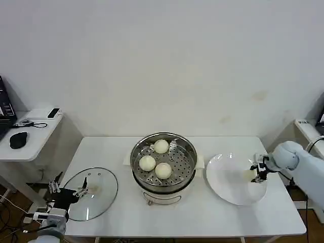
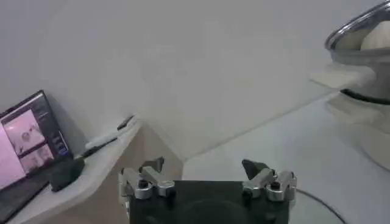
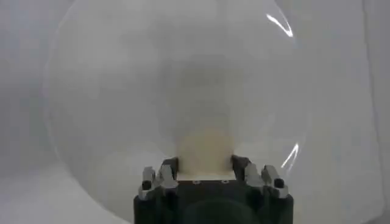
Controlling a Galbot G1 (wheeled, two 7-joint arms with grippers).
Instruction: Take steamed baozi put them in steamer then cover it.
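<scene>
Right gripper (image 1: 258, 174) sits low over the right part of the white plate (image 1: 228, 183), and its fingers (image 3: 166, 172) stand on either side of the last bun (image 3: 205, 151), touching it on both flanks, so the claw is clamped on that bun. From the head view the bun (image 1: 249, 174) is a pale patch just left of the gripper, still down at the plate (whether it rests on the surface or is a shade above it cannot be told). The plate (image 3: 109, 91) lies to the right of the steamer (image 1: 163, 177), near it but not touching.

Three other buns lie on the perforated tray inside the steamer: one at the back (image 1: 161, 146), one on the left (image 1: 147, 163) and one at the front (image 1: 163, 170). The front two touch or nearly touch. The steamer stands at the middle of the white table (image 1: 116, 147), uncovered.

The glass lid (image 1: 98, 195) lies flat on the table to the left of the steamer, well apart from it. The left gripper (image 1: 66, 192) is parked at the lid's left edge, its fingers (image 2: 150, 181) spread wide with nothing between them. In the left wrist view the steamer (image 2: 359, 45) shows farther off.
</scene>
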